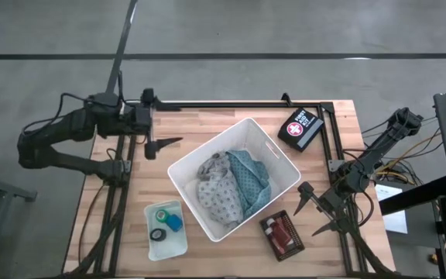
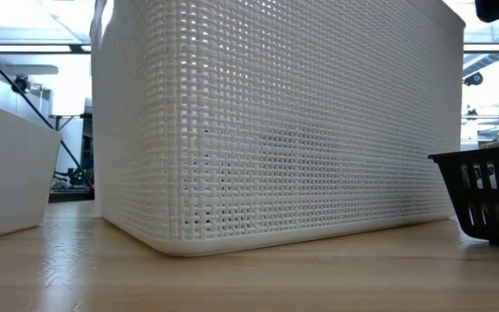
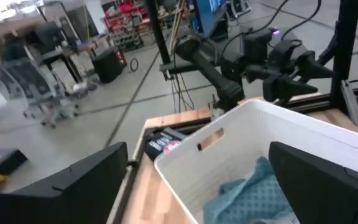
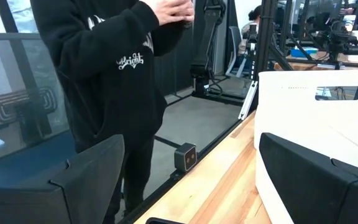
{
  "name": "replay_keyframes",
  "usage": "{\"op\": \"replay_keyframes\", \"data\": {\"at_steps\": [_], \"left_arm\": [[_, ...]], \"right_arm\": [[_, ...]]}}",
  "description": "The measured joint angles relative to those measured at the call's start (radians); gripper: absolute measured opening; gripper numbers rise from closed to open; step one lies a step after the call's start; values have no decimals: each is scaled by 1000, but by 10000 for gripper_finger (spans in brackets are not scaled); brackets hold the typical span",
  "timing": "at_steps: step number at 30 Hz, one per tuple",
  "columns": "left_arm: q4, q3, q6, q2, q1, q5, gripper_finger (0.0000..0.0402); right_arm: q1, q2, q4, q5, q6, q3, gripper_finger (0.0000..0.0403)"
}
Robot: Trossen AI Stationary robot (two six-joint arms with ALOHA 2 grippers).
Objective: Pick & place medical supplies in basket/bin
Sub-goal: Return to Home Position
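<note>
My left gripper (image 1: pixel 166 148) hangs spread and empty just beside one corner of the white bin (image 1: pixel 274 144). My right gripper (image 1: pixel 310 215) is also spread and empty, raised above the table to the right of the bin and the black basket (image 1: pixel 283 235). The bin sits askew mid-table (image 1: pixel 207 124). I judge that a careless swing homeward could clip the bin's rim and shove it, or knock the basket off the near edge. A person (image 4: pixel 104 74) stands close beside the table off its near edge, so a wide arc could reach them. I count two grippers, one bin holding two gowns, a blue gown (image 1: pixel 251 183) and a white gown (image 1: pixel 215 195), one black basket, one translucent tray (image 1: pixel 155 246), one dark case (image 1: pixel 300 128) and one person.
</note>
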Motion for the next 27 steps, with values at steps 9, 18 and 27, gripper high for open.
{"op": "replay_keyframes", "data": {"at_steps": [9,18,27], "left_arm": [[-45,-26,-59,-92,0,126,392],[-93,-26,-10,-128,0,223,327],[-102,-26,-34,-163,0,221,191]], "right_arm": [[0,0,0,0,0,0,368],[0,0,0,0,0,0,368],[0,0,0,0,0,0,368]]}}
